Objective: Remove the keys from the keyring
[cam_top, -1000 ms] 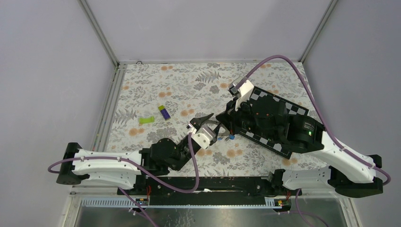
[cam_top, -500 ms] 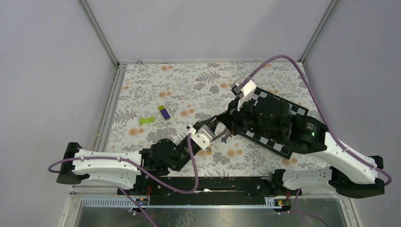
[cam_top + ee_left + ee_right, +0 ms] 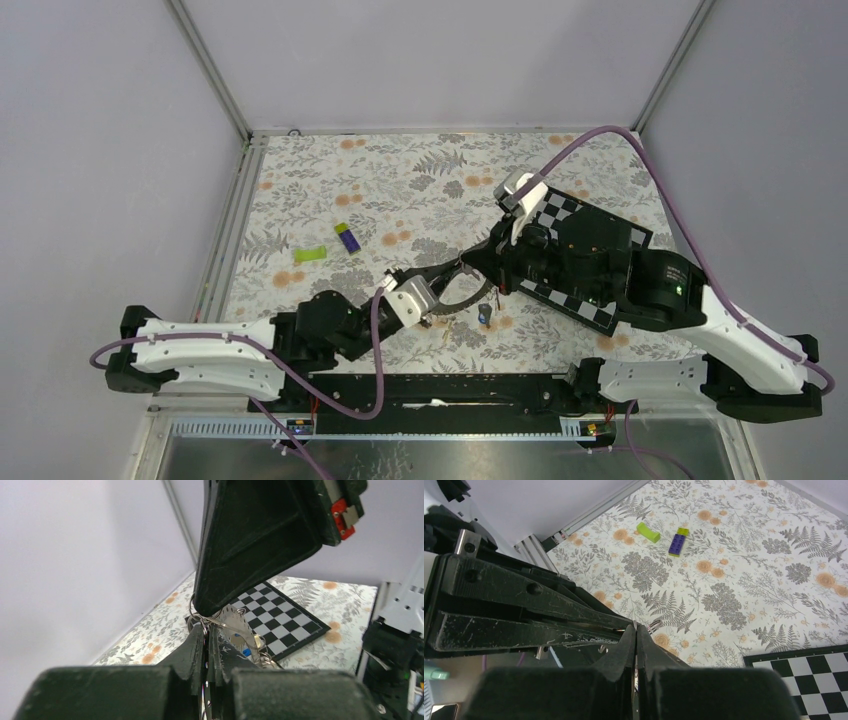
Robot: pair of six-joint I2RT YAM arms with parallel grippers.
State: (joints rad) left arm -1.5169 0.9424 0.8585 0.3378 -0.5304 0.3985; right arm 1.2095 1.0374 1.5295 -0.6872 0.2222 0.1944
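Tip-to-tip with my right gripper pinching the thin silver wire keyring, left gripper just clamped a thin silver wire loop; pull next.

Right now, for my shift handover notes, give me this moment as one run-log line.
left hand: shut on keyring | right hand: shut on keyring | keys: on ring, blue-headed one hanging below

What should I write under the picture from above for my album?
Left gripper and right gripper pinch the silver keyring over the flowery table, keys dangling.
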